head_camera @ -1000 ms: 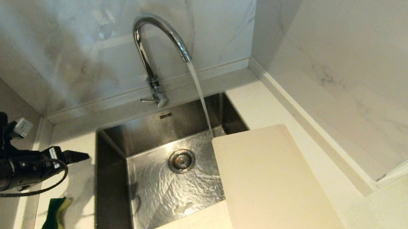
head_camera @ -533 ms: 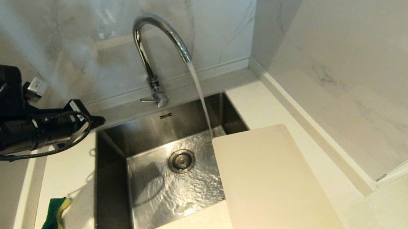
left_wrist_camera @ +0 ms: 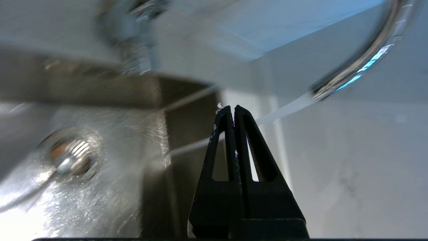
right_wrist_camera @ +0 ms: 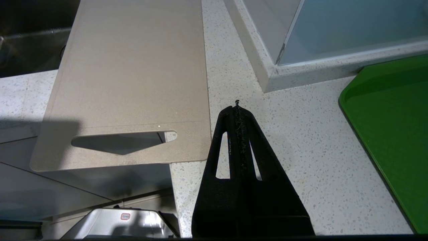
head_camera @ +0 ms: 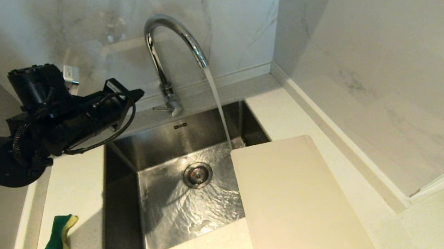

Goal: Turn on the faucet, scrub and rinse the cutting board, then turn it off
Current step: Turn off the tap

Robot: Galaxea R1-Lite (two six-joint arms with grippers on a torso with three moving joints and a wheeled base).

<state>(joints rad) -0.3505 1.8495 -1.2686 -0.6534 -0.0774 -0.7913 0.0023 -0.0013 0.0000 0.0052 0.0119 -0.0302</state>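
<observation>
No text, label or number can be read anywhere. A small dark mark sits on the far inner wall of the sink (head_camera: 124, 202), just below the faucet (head_camera: 165, 64), but its characters are too small to make out. A tiny red-outlined tag shows in the right wrist view, also unreadable.

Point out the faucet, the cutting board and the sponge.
faucet (head_camera: 171, 30), head view, top of the curved spout.
cutting board (head_camera: 293, 200), head view, middle of its flat face.
sponge (head_camera: 57, 241), head view, green side.
</observation>
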